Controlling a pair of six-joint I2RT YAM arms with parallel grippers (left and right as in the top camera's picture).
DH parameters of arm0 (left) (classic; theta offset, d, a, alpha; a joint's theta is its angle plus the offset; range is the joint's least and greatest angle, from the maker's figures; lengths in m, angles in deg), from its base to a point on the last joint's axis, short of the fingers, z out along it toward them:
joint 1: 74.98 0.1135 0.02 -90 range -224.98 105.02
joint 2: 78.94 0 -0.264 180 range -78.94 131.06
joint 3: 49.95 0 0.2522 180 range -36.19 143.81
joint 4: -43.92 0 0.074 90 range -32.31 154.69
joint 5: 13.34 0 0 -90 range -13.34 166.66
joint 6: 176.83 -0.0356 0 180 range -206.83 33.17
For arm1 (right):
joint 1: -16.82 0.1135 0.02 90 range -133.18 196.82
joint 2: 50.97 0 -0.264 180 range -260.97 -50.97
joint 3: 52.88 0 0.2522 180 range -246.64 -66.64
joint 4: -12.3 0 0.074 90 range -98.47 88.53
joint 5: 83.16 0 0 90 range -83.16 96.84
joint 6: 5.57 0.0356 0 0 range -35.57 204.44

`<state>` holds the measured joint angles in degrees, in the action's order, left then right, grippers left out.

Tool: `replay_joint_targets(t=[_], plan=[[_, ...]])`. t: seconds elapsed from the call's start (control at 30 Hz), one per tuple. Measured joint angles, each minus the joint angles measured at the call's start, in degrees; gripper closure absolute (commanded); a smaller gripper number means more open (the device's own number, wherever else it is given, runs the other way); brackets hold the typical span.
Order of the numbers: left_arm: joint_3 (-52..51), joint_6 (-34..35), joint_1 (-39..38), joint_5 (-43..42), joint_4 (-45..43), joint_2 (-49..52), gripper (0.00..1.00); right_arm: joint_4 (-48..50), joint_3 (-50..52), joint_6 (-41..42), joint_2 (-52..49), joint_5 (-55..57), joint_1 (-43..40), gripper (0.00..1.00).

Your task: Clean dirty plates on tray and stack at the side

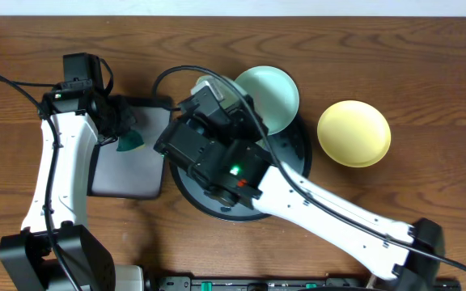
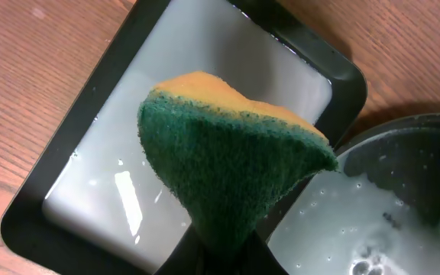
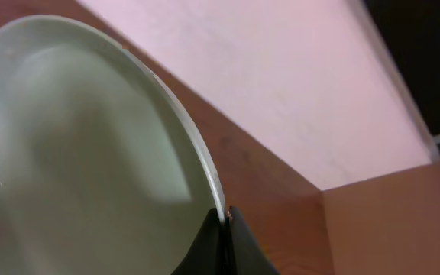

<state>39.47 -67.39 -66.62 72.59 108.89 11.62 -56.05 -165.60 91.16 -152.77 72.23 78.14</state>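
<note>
Mint plate point(image 1: 275, 95) sits tilted above far rim of black tray point(image 1: 294, 153); yellow plate point(image 1: 354, 133) apart on worktop point(image 1: 427, 65), right side.

Left wrist: left claw point(image 2: 212, 248) pinching sponge point(image 2: 228, 168) over grey tray point(image 2: 228, 53); black tray beside it looks wet.

Right wrist: right claw point(image 3: 224, 229) clamped on plate's thin rim only.

Risk, as we judge it: an edge grip on wet plastic means sponge pressure could pivot or drop the plate. Arms crowd each other, so a clash is possible.
</note>
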Motion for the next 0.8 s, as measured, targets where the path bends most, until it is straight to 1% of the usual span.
replay_joint_targets(t=[0.23, 0.37, 0.47, 0.53, 0.63, 0.8], plan=[[0.0, 0.0, 0.0, 0.0, 0.0, 0.0, 0.93, -0.7, -0.3, 0.0, 1.9, 1.6, 0.0, 0.99], [0.0, 0.0, 0.0, 0.0, 0.0, 0.0, 0.92, -2.0, -0.3, 0.0, 1.9, -1.3, 0.0, 0.99], [0.0, 0.0, 0.0, 0.0, 0.0, 0.0, 0.92, -3.6, -0.3, 1.0, 1.9, -5.4, -0.5, 0.99], [0.0, 0.0, 0.0, 0.0, 0.0, 0.0, 0.92, -4.3, -0.3, 2.3, 1.9, -10.0, -1.6, 0.99], [0.0, 0.0, 0.0, 0.0, 0.0, 0.0, 0.92, -4.5, -0.3, 3.9, 1.9, -20.0, -4.5, 0.99], [0.0, 0.0, 0.0, 0.0, 0.0, 0.0, 0.92, -4.2, -0.3, 5.7, 1.9, -40.0, -13.2, 0.99]])
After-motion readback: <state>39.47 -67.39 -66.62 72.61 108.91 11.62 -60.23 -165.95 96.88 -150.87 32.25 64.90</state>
